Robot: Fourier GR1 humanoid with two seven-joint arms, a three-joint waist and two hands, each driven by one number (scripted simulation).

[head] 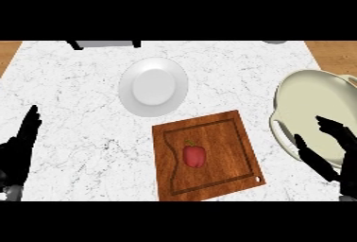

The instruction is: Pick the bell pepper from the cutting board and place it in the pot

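Red bell pepper (194, 156) lying on wooden cutting board (230, 142), cream pot (307, 94) at right, right robot hand (333, 150) open over its rim, left robot hand (20, 146) open, resting at left edge, both holding nothing

Left hand (21, 146) at lower left edge, fingers straight, pointing up, resting. Right hand (333, 151) at lower right, fingers spread and relaxed, holding nothing.

pot (307, 94): right side cut off | right hand (327, 151) hides its near rim
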